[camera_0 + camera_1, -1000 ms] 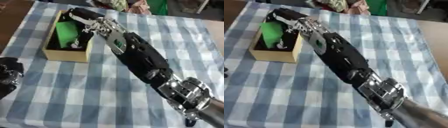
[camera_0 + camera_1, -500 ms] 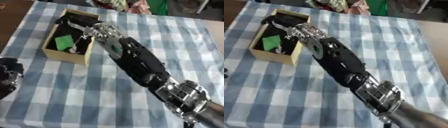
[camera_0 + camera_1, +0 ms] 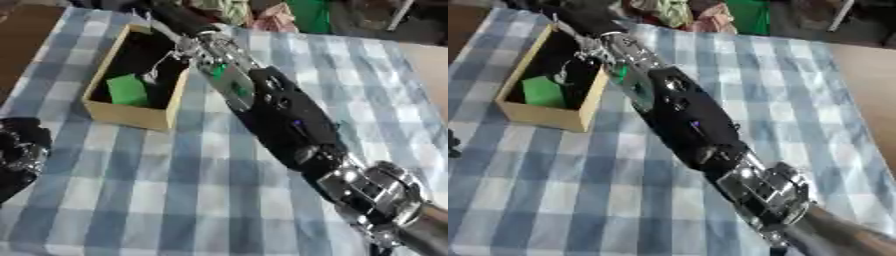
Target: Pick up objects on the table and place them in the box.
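The right hand reaches over the far end of the box; its fingers are too blurred to read. A green object lies inside the box, and the left hand is cut off at the lower left edge.

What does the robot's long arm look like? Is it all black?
Mostly black, with shiny parts. The right arm has a smooth black shell in the middle, a round silver joint near the bottom and silver metal with a small green patch higher up. Thin wires hang near its right hand, which looks part silver, part dark. The left hand at the lower left edge is black with silver bits.
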`<state>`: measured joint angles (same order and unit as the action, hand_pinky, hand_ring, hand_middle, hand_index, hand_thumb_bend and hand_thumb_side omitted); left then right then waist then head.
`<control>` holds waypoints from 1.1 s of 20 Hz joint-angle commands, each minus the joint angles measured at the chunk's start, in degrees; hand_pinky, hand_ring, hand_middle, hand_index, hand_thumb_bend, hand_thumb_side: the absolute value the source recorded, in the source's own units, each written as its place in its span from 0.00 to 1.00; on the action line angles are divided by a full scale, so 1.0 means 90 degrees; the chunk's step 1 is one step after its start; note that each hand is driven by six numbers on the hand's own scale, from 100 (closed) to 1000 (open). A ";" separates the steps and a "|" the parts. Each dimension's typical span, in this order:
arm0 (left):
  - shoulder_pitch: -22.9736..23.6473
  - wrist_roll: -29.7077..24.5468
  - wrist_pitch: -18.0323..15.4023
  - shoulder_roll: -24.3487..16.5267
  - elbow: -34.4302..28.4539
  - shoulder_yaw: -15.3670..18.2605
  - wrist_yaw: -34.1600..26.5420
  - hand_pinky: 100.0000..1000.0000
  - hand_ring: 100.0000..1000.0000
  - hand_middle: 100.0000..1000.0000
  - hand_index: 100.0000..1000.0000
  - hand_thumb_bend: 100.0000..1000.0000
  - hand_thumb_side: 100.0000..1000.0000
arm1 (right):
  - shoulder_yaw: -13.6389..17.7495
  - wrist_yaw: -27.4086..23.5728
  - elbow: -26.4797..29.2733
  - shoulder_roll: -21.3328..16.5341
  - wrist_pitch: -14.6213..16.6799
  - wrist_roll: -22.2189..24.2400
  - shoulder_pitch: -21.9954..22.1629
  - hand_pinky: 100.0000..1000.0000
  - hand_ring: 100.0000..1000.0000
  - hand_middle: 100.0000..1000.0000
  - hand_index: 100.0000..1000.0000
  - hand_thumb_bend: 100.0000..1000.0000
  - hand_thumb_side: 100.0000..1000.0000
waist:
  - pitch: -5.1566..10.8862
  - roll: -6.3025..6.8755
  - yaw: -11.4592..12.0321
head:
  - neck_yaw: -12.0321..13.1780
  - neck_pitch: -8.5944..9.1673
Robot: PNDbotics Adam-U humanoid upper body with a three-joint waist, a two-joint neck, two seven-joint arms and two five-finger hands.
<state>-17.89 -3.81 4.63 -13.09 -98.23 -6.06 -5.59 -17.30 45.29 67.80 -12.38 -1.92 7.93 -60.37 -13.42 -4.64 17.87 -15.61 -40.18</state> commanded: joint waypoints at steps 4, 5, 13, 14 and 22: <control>0.0073 0.0093 -0.0016 -0.0103 -0.0056 0.0122 0.0023 0.48 0.53 0.48 0.62 0.14 0.05 | 0.0116 -0.0727 0.0925 -0.0862 -0.0050 0.0071 0.0345 0.75 0.87 0.77 0.90 0.24 0.00 | 0.0215 0.0123 -0.0222 | 0.0232 -0.0052; 0.0094 0.0108 -0.0018 -0.0112 -0.0055 0.0137 0.0026 0.48 0.53 0.48 0.62 0.14 0.05 | 0.0132 -0.0832 0.1086 -0.1023 -0.0029 0.0099 0.0485 0.75 0.87 0.77 0.90 0.23 0.00 | 0.0227 0.0140 -0.0279 | 0.0269 -0.0054; 0.0181 0.0187 -0.0028 -0.0130 -0.0063 0.0215 0.0033 0.48 0.53 0.48 0.62 0.14 0.05 | 0.0552 -0.1685 0.2383 -0.2324 -0.0481 -0.0327 0.1723 0.71 0.86 0.74 0.88 0.00 0.00 | 0.0249 0.0248 -0.0590 | 0.0424 -0.0022; 0.0193 0.0197 -0.0029 -0.0135 -0.0065 0.0227 0.0033 0.48 0.53 0.48 0.62 0.14 0.05 | 0.0658 -0.1787 0.2517 -0.2425 -0.0577 -0.0424 0.1886 0.71 0.85 0.74 0.88 0.00 0.00 | 0.0246 0.0263 -0.0630 | 0.0443 -0.0022; 0.0266 0.0221 -0.0029 -0.0127 -0.0063 0.0247 0.0020 0.48 0.54 0.48 0.62 0.13 0.05 | 0.1285 -0.4568 0.3628 -0.2823 -0.0992 -0.2164 0.3654 0.67 0.84 0.71 0.87 0.00 0.00 | 0.0236 0.0326 -0.0782 | 0.0481 -0.0110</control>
<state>-15.13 -2.06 4.44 -13.14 -98.20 -4.31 -5.48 -7.08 7.93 98.07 -35.71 -10.64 -9.01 -26.98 -12.29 -1.79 10.79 -11.49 -40.76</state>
